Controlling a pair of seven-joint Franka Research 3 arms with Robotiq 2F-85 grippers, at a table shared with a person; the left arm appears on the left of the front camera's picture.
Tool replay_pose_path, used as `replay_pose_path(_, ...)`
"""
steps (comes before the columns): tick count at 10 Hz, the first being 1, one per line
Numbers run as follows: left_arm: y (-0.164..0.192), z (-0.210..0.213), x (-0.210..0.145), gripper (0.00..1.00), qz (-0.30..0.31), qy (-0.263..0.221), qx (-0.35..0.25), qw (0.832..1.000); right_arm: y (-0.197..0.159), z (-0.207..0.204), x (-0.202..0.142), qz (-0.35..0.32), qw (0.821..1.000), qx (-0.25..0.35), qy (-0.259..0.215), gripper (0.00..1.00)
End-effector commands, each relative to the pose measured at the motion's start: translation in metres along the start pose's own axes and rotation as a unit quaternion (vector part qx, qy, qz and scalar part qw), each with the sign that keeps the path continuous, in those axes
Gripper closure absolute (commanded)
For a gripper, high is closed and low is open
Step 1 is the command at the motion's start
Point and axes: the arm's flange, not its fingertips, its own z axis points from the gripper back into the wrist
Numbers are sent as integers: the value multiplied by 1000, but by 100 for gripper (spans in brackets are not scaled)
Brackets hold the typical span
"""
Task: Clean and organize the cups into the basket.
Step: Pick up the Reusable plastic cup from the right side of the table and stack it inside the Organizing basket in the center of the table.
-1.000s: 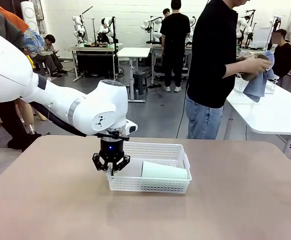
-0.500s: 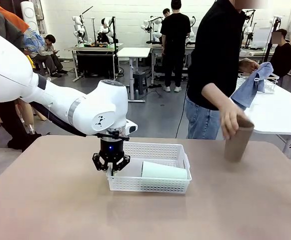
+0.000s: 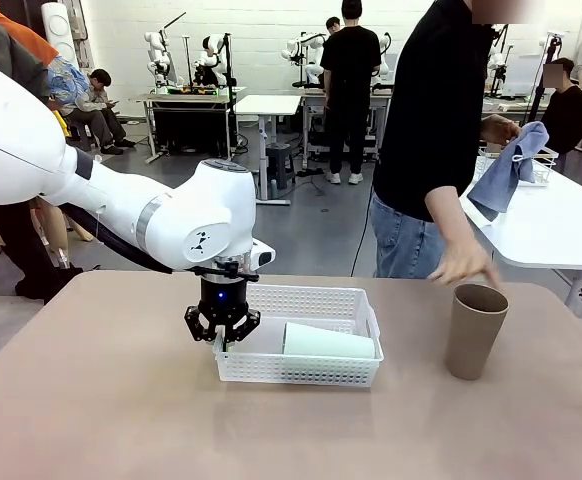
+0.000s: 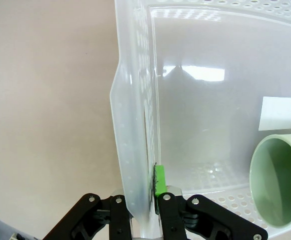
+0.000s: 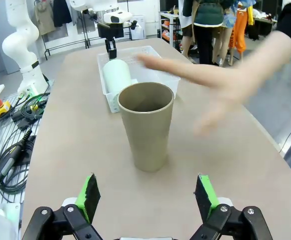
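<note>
Inside the basket (image 3: 306, 299) lies one mint cup (image 3: 329, 342); outside stands one tan cup (image 3: 474, 332).

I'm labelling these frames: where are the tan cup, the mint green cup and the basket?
tan cup (image 3: 474, 340), front view, side wall.
mint green cup (image 3: 328, 341), front view, its side.
basket (image 3: 301, 370), front view, near perforated wall.
</note>
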Motion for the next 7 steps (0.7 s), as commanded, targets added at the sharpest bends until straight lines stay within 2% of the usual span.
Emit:
replay_pose_path(1,0,0,-1,100,-1,1,1,1000,3,0,2,-12,1000,1,-6,0)
replay_pose_path(7,0,0,-1,100,-1,1,1,1000,3,0,2,-12,1000,1,-6,0)
